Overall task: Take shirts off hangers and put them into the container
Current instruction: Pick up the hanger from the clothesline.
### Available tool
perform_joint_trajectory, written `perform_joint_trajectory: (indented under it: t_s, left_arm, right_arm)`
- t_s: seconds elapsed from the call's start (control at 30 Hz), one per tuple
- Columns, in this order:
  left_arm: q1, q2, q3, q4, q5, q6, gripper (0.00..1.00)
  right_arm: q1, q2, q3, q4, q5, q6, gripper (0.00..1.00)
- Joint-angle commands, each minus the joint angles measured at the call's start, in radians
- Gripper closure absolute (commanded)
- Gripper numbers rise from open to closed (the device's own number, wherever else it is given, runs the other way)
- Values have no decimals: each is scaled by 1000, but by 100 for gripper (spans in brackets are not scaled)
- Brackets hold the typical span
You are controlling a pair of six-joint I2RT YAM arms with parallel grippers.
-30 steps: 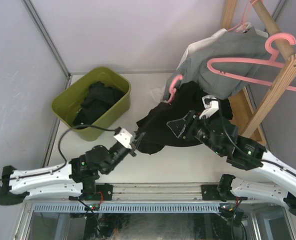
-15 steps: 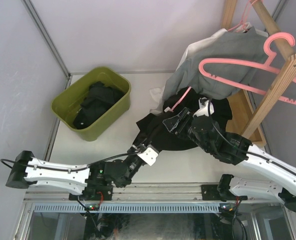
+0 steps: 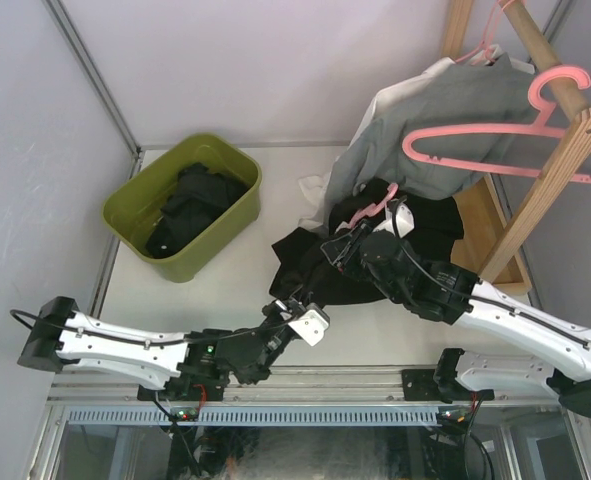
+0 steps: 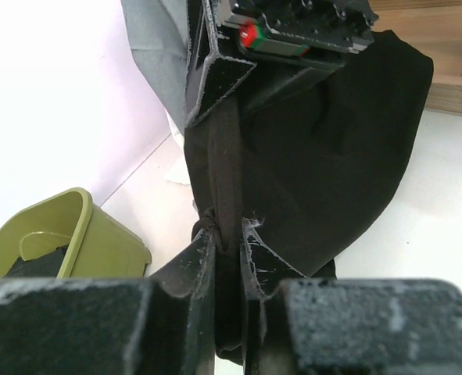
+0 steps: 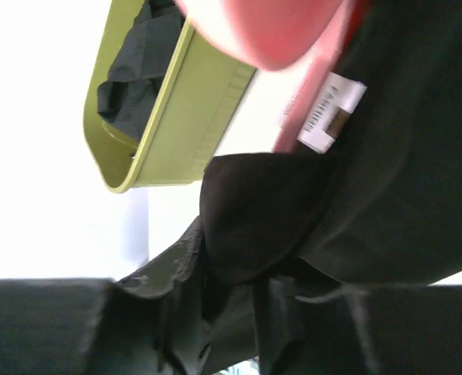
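Observation:
A black shirt (image 3: 375,270) hangs from a pink hanger (image 3: 373,203) and drapes onto the table between my two grippers. My left gripper (image 3: 287,306) is shut on a strip of its lower hem (image 4: 227,195). My right gripper (image 3: 337,248) grips a fold of the same shirt (image 5: 254,211) just below the hanger (image 5: 293,39) and a white label (image 5: 324,113). The olive-green container (image 3: 237,205) stands at the back left with another black shirt (image 3: 190,205) inside. A grey shirt (image 3: 425,130) is draped over the rack behind.
A wooden rack (image 3: 555,170) stands at the back right, with a second pink hanger (image 3: 495,155) over the grey shirt and white fabric (image 3: 315,188) beneath it. The rack's wooden base (image 3: 490,225) lies on the table. Grey walls close in the back and left.
My left gripper has drawn the hem toward the near edge and rightward. My right gripper has moved down to the collar by the hanger and closed on the fabric. The black shirt's hanger shifted.

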Motion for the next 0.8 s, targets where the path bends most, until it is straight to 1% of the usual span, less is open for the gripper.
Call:
perform_joint_trajectory:
  t_s: [0.0, 0.07, 0.1, 0.17, 0.2, 0.3, 0.33, 0.37, 0.4, 0.47, 0.5, 0.57, 0.63, 0.7, 0.77]
  left_arm:
    - [-8, -14, 77, 77, -10, -8, 81]
    - [-8, -33, 83, 56, 8, -37, 69]
    - [-8, -47, 90, 34, 20, -54, 60]
    - [-8, -79, 108, -15, 28, -102, 32]
    - [-6, -98, 117, -58, 38, -124, 23]
    - [-2, -172, 118, -104, 37, -183, 9]
    - [1, -216, 109, -113, 35, -208, 6]
    - [8, -240, 97, -116, 37, -233, 4]
    - [18, -297, 84, -119, 48, -264, 2]
    - [73, -384, 56, -146, 100, -356, 1]
    - [107, -425, 49, -180, 140, -401, 1]
    - [173, -485, 48, -249, 221, -459, 0]
    - [207, -517, 59, -300, 271, -473, 0]
    - [230, -517, 100, -377, 324, -480, 0]
    - [249, -485, 153, -474, 399, -492, 0]
  right_arm:
    - [9, -27, 33, 15, 39, -63, 88]
    - [9, -43, 33, -11, 57, -69, 95]
    - [10, -55, 33, -28, 66, -74, 100]
    - [11, -86, 33, -59, 76, -99, 100]
    - [10, -106, 33, -73, 73, -121, 100]
    - [10, -173, 34, -60, 20, -260, 100]
    - [9, -206, 33, -46, -28, -337, 100]
    - [10, -233, 33, -28, -83, -413, 100]
    - [8, -258, 33, -15, -133, -474, 100]
    - [4, -307, 38, 8, -265, -594, 100]
    - [3, -325, 53, -4, -308, -658, 100]
    - [2, -343, 107, -84, -321, -729, 100]
    - [-3, -346, 155, -174, -309, -763, 100]
    - [-5, -342, 172, -231, -300, -774, 100]
    - [-6, -330, 173, -245, -309, -774, 100]
